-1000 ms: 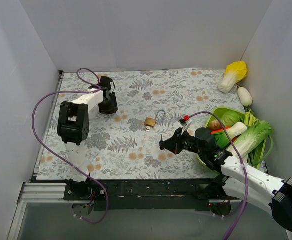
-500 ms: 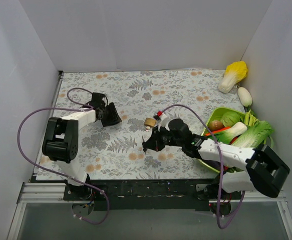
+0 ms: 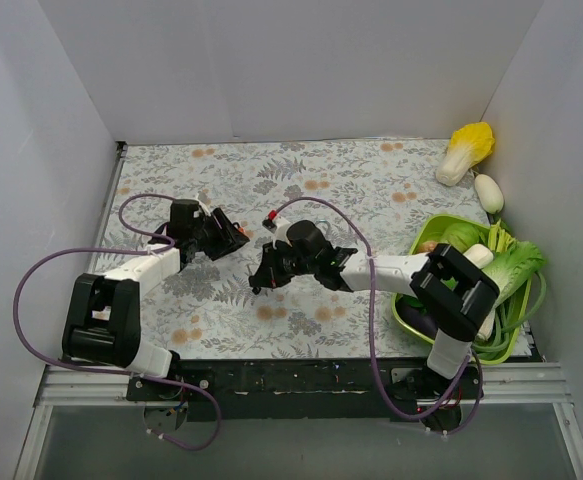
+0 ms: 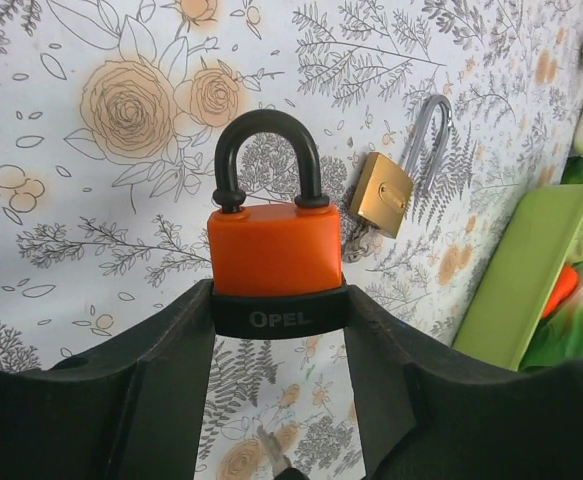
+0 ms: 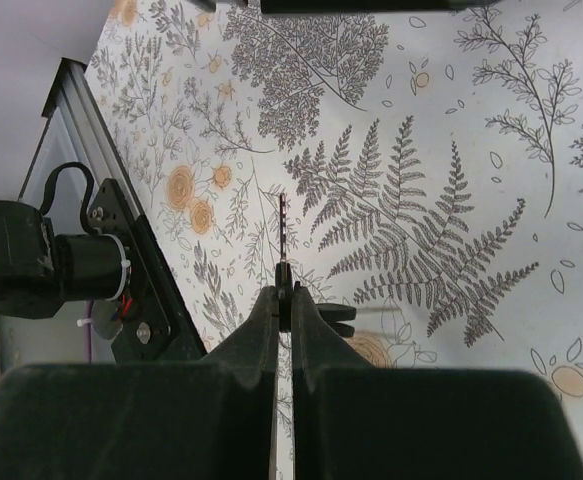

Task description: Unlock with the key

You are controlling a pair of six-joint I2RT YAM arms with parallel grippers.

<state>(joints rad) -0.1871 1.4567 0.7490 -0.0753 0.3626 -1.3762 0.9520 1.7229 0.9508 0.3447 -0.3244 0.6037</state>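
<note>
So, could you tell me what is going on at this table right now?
Two robot arms are working on unlocking a padlock. The left claw grips the orange padlock by its black base, with the closed shackle pointing away from the claw. The right claw is shut on a thin key, held over the floral mat close to the left claw, but the key is not yet in the lock. A brass padlock lies on the mat, untouched.
</note>
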